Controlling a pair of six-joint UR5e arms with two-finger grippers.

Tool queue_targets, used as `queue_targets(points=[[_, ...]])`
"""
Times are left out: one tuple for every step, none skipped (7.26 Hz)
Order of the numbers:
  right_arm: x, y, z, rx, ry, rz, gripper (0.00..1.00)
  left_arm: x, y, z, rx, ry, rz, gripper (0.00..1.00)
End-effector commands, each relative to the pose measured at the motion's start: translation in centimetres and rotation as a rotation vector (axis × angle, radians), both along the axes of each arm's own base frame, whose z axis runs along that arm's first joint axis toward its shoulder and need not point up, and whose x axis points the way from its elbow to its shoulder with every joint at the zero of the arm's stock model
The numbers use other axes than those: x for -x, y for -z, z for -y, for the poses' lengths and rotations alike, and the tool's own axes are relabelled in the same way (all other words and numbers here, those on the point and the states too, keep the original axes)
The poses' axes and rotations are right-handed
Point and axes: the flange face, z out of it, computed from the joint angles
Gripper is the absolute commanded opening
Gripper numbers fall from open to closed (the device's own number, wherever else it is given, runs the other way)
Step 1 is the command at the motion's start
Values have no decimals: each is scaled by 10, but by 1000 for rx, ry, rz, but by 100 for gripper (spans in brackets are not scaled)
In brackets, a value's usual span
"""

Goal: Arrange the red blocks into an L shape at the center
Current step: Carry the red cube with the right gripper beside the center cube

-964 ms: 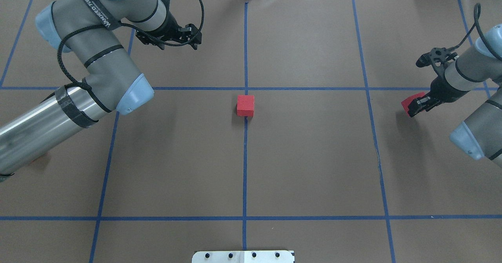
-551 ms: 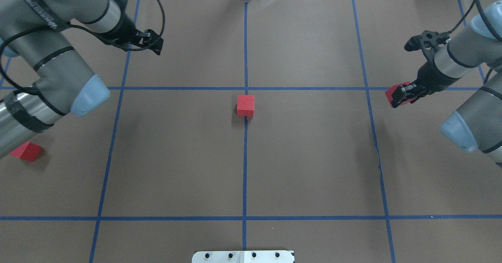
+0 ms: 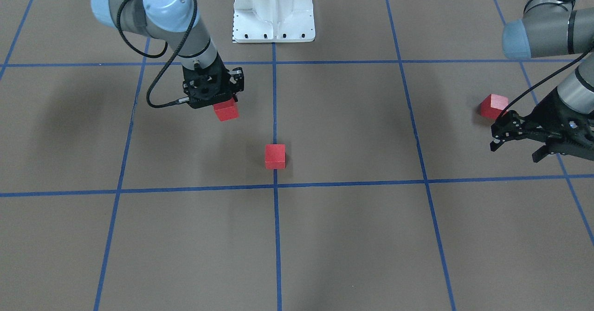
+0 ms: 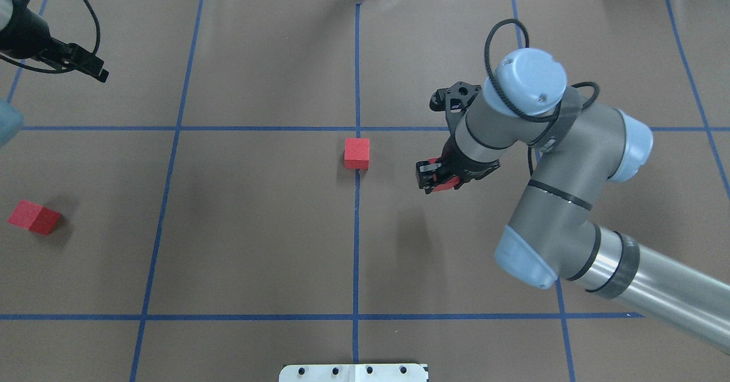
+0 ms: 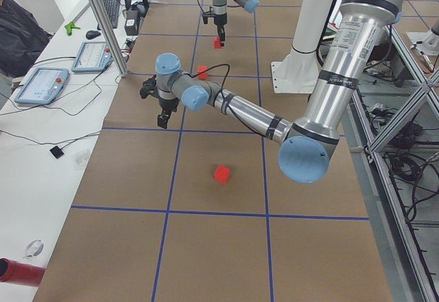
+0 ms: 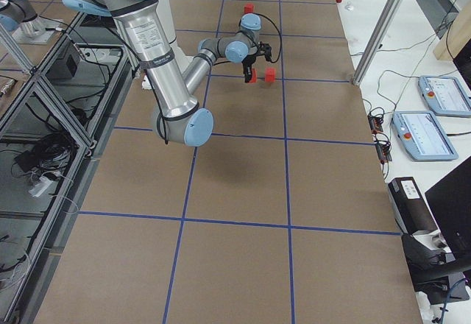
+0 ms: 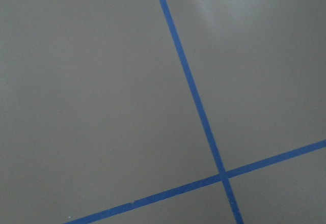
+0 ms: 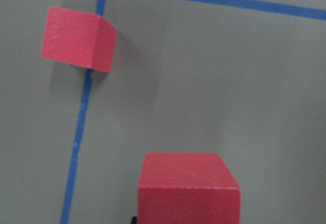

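Observation:
One red block (image 4: pixel 357 153) rests on the blue line just on my side of the center crossing (image 4: pixel 357 128); it also shows in the front view (image 3: pixel 275 156). My right gripper (image 4: pixel 432 180) is shut on a second red block (image 3: pixel 226 111), held above the table a short way right of the resting one. The right wrist view has the held block (image 8: pixel 188 186) low in frame and the resting block (image 8: pixel 79 39) at upper left. A third red block (image 4: pixel 34 217) lies at the far left, turned askew. My left gripper (image 3: pixel 514 152) hangs open and empty beyond that block.
Brown paper with a blue tape grid (image 4: pixel 171 128) covers the table. The white robot base plate (image 4: pixel 353 372) sits at the near edge. Monitors and a person (image 5: pixel 17 27) are at the operators' side. The left wrist view holds only paper and a tape crossing (image 7: pixel 222 173).
My right arm has swung from the right edge in toward the center, carrying its red block. The left arm has drawn back to the far left, uncovering the third block.

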Motion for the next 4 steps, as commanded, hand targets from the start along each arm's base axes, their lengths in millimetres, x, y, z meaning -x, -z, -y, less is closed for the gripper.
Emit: queue_targets(points=[[65,33,-13,8,-24,-20,0,20,-23,-6,-3,-4,15,99],[87,45,-2,26,-34,-32,0,28,-28,-7,-9,-5,20,99],[97,37,3,36,-35,-50,0,28,-28,-7,-9,-5,20,99],[104,39,8,38,-38,-56,0,28,-28,-7,-9,-5,20,99]])
